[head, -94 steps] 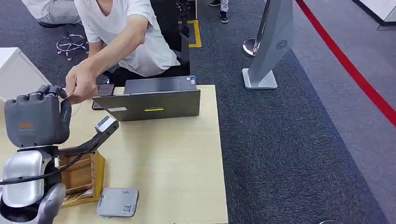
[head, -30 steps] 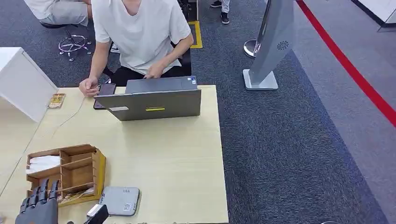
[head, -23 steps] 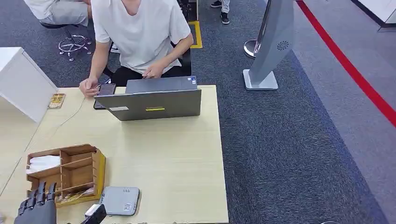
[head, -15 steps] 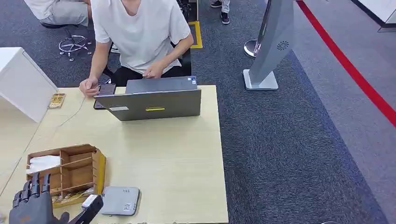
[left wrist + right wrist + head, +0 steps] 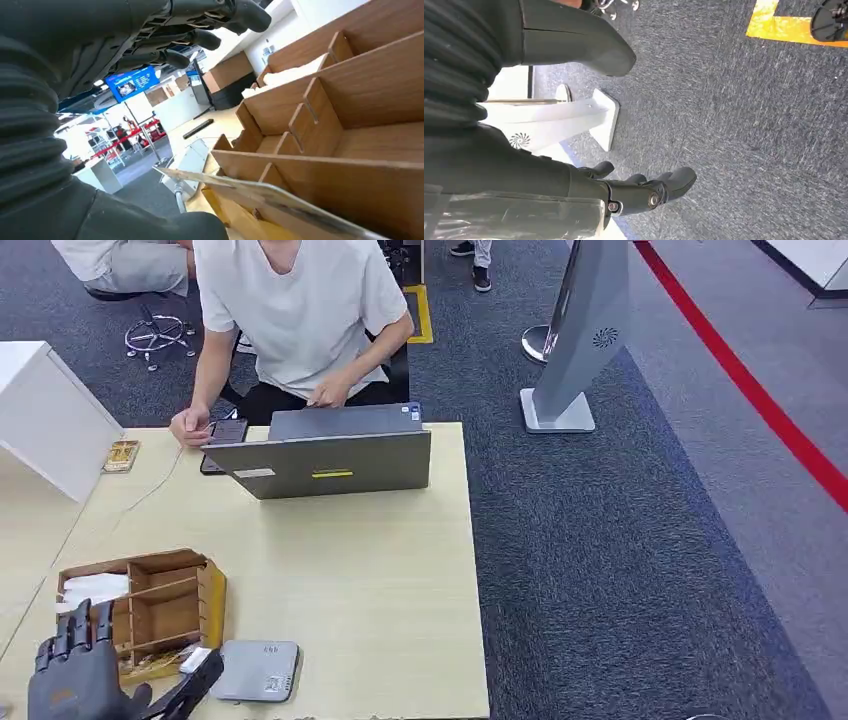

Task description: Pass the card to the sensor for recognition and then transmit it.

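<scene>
A: What's the left hand (image 5: 75, 675) doing?
B: Fingers spread, holding nothing, beside the wooden box (image 5: 150, 610), likely to take a card (image 5: 260, 197) from its slots.
A: And the sensor (image 5: 257, 671)?
B: Just beside the box, so the swipe is short.

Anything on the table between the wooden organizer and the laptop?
No. In the head view, the table is bare wood from the wooden organizer up to the laptop; the grey sensor sits beside the organizer, nearer the robot.

table (image 5: 380, 580): pale smooth wood laminate | organizer box (image 5: 165, 605): brown wood, matt | laptop (image 5: 335, 462): grey matt metal | floor (image 5: 620, 570): rough grey carpet | left hand (image 5: 75, 675): dark matt plastic | reader (image 5: 255, 670): grey plastic
</scene>
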`<action>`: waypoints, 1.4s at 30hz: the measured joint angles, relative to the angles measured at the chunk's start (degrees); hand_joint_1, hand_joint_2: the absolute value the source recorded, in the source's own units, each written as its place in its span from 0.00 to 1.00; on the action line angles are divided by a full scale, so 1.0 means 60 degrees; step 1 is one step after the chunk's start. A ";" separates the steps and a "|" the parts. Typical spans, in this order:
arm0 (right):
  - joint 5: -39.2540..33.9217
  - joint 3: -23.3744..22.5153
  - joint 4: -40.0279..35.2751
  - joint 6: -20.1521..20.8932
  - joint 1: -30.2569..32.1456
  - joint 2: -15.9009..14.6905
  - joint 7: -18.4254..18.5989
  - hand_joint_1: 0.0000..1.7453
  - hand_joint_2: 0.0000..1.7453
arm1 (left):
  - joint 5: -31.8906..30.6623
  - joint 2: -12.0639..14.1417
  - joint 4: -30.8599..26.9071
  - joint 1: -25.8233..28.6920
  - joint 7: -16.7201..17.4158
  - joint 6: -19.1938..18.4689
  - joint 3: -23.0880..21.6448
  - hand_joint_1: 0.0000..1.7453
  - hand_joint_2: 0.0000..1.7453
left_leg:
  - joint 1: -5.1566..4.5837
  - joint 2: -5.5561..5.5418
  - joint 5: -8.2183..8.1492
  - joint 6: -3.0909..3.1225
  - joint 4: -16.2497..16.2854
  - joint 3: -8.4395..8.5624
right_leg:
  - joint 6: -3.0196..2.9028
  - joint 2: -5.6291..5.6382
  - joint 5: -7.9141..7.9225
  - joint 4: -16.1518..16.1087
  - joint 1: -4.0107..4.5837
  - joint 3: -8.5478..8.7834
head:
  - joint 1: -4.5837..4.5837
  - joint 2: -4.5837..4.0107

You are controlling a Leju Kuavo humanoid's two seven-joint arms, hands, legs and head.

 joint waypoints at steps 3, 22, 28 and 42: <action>0.0029 0.0000 0.0000 0.0011 -0.0003 0.0000 -0.0011 0.00 1.00 | 0.0000 0.0000 0.0058 0.0004 -0.0003 -0.0011 -0.0051 0.00 1.00 | 0.0000 0.0000 0.0000 0.0000 0.0000 0.0001 | 0.0000 0.0000 0.0000 0.0000 0.0000 0.0000 | 0.0004 0.0000; 0.0178 0.0000 0.0004 0.0025 -0.0017 0.0000 -0.0178 0.00 1.00 | 0.0000 0.0003 0.0233 0.0000 -0.0033 -0.0153 -0.0692 1.00 1.00 | 0.0000 0.0000 0.0000 0.0000 0.0000 0.0000 | 0.0000 -0.0001 0.0000 0.0000 0.0000 0.0000 | 0.0000 0.0000; 0.0189 -0.0007 0.0004 0.0029 -0.0028 0.0000 -0.0193 0.00 1.00 | 0.0000 -0.0004 0.0306 0.0001 -0.0153 -0.0306 -0.0714 1.00 1.00 | 0.0001 0.0000 0.0000 0.0000 0.0000 0.0000 | 0.0000 -0.0001 0.0000 0.0000 0.0001 0.0000 | 0.0000 0.0000; 0.0200 -0.0069 0.0011 0.0029 -0.0072 0.0000 -0.0233 0.00 1.00 | 0.0000 -0.0095 0.0317 -0.0008 -0.0353 -0.0222 -0.0710 1.00 1.00 | 0.0000 -0.0001 0.0000 0.0000 0.0000 0.0001 | 0.0000 -0.0001 0.0000 0.0000 0.0000 0.0001 | 0.0000 0.0000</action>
